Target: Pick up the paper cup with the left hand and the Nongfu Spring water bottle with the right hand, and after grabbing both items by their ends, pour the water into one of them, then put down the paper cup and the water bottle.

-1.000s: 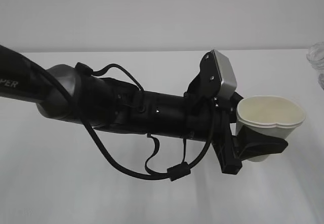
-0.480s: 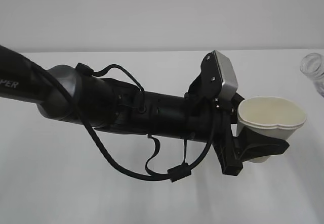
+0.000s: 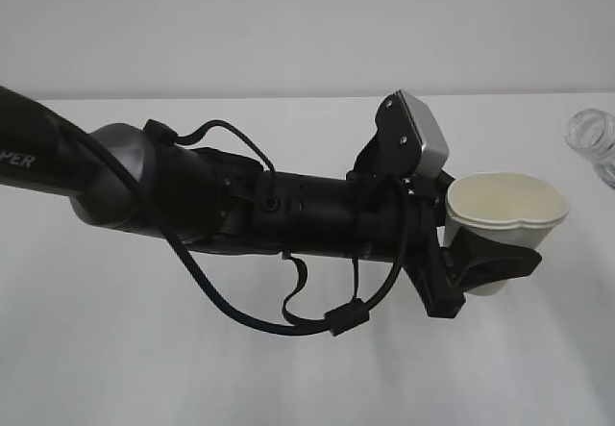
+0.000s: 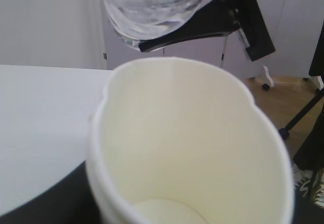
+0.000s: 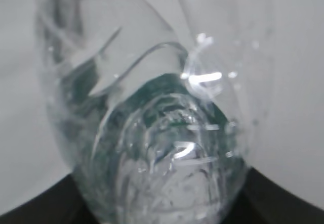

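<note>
White table (image 3: 115,368), left hand (image 3: 485,267) clamping upright paper cup (image 3: 504,216), right hand apparently gripping tilted water bottle (image 5: 147,133).

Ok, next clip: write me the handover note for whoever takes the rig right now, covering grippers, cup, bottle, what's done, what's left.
Left hand: shut on the paper cup, held upright above the table, rim squeezed out of round.
Right hand: shut on the Nongfu Spring water bottle, lifted; its open neck shows at the exterior view's right edge.
Done: both picked up.
Left: no water visible in the cup; pour, then set both down.
</note>
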Motion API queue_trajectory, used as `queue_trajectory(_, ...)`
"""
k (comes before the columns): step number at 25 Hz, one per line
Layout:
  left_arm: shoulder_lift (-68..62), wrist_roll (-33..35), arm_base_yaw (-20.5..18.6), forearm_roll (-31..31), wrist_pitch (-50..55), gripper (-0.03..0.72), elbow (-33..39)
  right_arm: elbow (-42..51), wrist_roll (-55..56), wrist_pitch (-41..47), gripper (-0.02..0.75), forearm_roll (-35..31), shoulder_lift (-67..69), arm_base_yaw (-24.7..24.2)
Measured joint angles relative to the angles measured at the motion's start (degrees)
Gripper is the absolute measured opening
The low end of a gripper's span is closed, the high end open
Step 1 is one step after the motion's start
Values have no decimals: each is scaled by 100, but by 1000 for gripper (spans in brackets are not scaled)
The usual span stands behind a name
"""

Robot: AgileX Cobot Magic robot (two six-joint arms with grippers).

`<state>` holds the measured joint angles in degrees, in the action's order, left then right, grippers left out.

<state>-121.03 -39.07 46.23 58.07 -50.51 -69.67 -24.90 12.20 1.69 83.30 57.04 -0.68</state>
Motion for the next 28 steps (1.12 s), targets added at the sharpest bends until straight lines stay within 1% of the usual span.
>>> queue_trajectory(8, 0, 0, 23, -45, 9, 430, 0, 0, 0, 0, 403, 73, 0, 0)
queue_trajectory(13, 0, 0, 23, -55, -1, 429, 0, 0, 0, -18, 403, 307, 0, 0)
queue_trajectory(28, 0, -4, 26, -55, -1, 429, 0, 0, 0, -36, 403, 610, 0, 0)
